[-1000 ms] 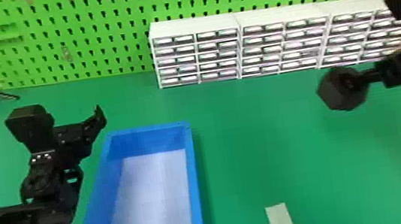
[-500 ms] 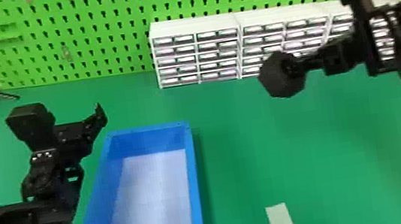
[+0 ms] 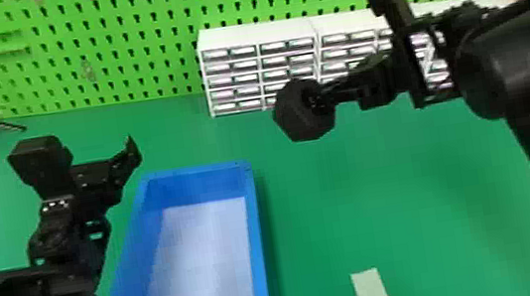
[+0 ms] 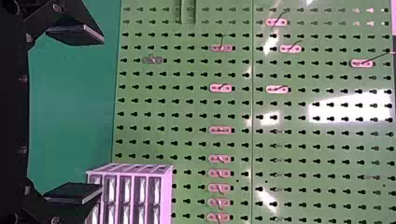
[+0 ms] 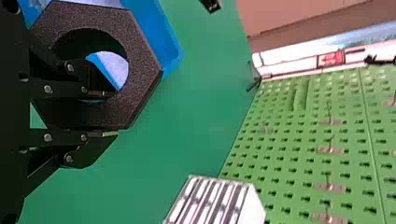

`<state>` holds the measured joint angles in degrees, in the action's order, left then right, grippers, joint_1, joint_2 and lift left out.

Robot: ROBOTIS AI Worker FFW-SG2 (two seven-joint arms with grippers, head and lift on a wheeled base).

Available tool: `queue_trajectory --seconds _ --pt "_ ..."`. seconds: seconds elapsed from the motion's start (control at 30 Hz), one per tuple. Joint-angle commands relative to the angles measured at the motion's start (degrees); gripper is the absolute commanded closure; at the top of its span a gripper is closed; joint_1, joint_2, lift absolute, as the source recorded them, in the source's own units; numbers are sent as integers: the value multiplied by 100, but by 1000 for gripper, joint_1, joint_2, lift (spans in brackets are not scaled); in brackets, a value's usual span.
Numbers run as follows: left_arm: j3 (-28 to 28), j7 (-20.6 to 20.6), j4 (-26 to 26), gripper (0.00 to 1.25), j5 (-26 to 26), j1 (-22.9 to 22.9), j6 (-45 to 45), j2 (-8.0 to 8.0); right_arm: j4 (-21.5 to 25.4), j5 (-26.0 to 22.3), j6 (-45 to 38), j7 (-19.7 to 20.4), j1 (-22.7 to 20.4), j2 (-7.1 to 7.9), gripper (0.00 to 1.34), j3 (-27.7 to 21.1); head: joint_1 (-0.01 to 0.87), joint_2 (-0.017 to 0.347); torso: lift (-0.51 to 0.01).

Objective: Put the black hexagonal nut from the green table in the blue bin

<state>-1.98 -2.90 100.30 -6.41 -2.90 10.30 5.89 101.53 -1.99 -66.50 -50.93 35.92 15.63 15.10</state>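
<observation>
Right wrist view, black hexagonal nut (image 5: 142, 65): we find it held up off the green counter (image 5: 198, 112), with the blue bin (image 5: 166, 44) behind it and partly visible through its hole.
Right tool (image 5: 113, 114): closed on one wall of the nut, one finger inside the hole, the other against the outside.
Nut's feel: we judge it stiff and not fragile, fairly light for its bulk; the grainy, matt face should grip well rather than slip.
Nut's hold: we would keep to this thick wall, with the pads flat on it; gripped off-centre, the ring could pivot if swung fast.
Left wrist view, left tool (image 4: 100, 114): wide apart, nothing between its fingers.
Head view, nut's place: we see it in the air to the right of the bin, beyond the far right corner, not over the opening.
White drawers (image 3: 257, 35): behind the nut, at the pegboard (image 3: 137, 38).
Bin's next call: we judge the nut needs carrying left and nearer, clear of the rim, then lowering before release.
</observation>
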Motion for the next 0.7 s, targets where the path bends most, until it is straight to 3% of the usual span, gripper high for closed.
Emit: queue_trajectory --seconds 0.0,0.37,0.53,0.67 --pt "-4 0 7 163 0 -9 7 0 -1 -443 102 171 73 -34 1015 283 686 28 -96" --pt "14 0 -2 163 -9 -18 16 0 -54 -1005 348 742 3 -289 1015 1022 686 28 -96" --pt "-13 0 7 163 -18 -18 24 0 -256 -1031 524 821 -67 -500 1016 1241 686 28 -96" --pt "-13 0 7 163 -27 -18 24 0 -397 -1137 620 953 -85 -517 1015 1417 686 28 -96"
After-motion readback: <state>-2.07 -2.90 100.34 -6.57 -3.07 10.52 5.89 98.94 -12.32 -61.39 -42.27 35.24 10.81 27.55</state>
